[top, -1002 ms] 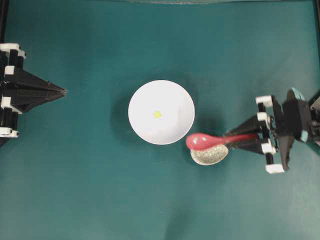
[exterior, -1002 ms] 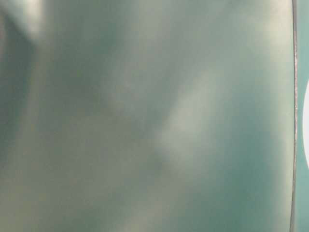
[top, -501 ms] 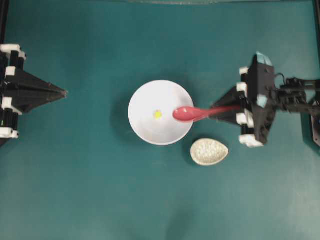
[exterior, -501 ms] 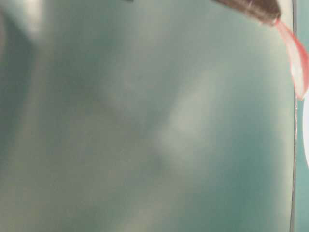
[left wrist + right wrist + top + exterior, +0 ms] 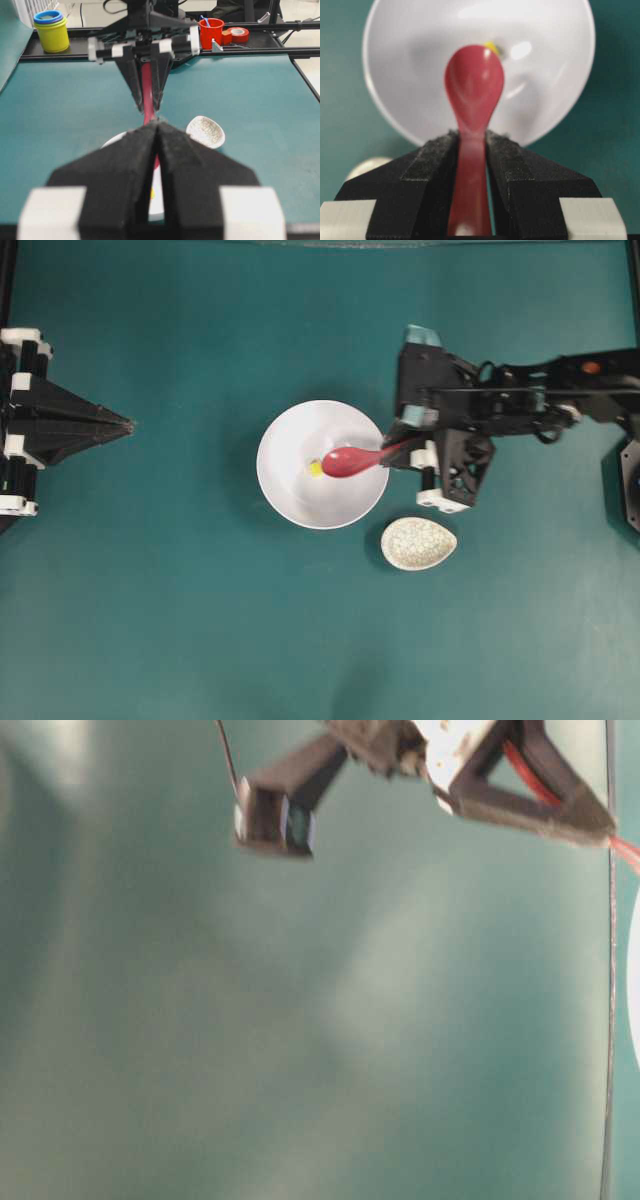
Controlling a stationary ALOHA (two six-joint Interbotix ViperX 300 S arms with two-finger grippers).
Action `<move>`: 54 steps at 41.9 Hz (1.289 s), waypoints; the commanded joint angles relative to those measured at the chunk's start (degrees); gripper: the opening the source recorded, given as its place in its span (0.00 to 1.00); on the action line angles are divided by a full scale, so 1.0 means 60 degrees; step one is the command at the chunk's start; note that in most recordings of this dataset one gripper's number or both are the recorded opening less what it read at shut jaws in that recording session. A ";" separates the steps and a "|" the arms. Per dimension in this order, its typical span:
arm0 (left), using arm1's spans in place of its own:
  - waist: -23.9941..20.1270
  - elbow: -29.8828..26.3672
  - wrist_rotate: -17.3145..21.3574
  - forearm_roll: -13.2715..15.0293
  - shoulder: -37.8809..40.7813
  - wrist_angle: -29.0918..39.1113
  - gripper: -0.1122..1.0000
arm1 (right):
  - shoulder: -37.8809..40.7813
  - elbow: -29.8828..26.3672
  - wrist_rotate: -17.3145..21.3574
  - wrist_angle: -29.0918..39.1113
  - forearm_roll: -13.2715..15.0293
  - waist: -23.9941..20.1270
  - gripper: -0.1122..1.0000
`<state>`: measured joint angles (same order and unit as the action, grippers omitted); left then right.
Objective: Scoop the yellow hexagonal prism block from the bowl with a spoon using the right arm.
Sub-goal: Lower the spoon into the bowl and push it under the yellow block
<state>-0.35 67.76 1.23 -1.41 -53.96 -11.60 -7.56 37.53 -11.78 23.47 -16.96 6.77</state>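
Spoon (image 5: pixel 352 460) lies nearly level across the overhead frame, scoop pointing left inside the bowl (image 5: pixel 290 495), tip beside the block (image 5: pixel 315 469); right gripper (image 5: pixel 408 451) clamps its handle. Left gripper (image 5: pixel 128 424) jaws together.

A speckled beige oval spoon rest (image 5: pixel 418 544) lies on the teal desk (image 5: pixel 180 620), while a yellow-and-blue cup stack (image 5: pixel 51 31), a red cup (image 5: pixel 211 31) and tape rolls (image 5: pixel 239 34) occupy the black rear rail (image 5: pixel 280 50).
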 commanded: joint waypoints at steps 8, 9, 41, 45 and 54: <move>0.0000 -0.0117 -0.0044 -0.0015 0.0073 -0.0029 0.10 | 0.0571 -0.1157 0.0103 0.1597 0.0498 0.0059 0.32; -0.0015 -0.0117 -0.0044 -0.0015 0.0073 -0.0044 0.10 | 0.0586 -0.1172 0.0117 0.1641 0.0513 0.0059 0.32; -0.0015 -0.0103 -0.0044 -0.0015 0.0073 -0.0044 0.10 | 0.1421 -0.1714 0.0044 0.1348 0.0571 0.0059 0.32; -0.0015 -0.0117 -0.0044 -0.0015 0.0073 -0.0029 0.10 | 0.1567 -0.1831 0.0044 0.1216 0.0586 0.0044 0.32; 0.0000 -0.0103 -0.0044 -0.0015 0.0073 -0.0029 0.10 | 0.1714 -0.1948 0.0044 0.0557 0.0586 0.0059 0.32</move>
<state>-0.35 67.76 1.05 -1.41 -53.96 -11.51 3.60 27.16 -11.51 28.39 -13.54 7.03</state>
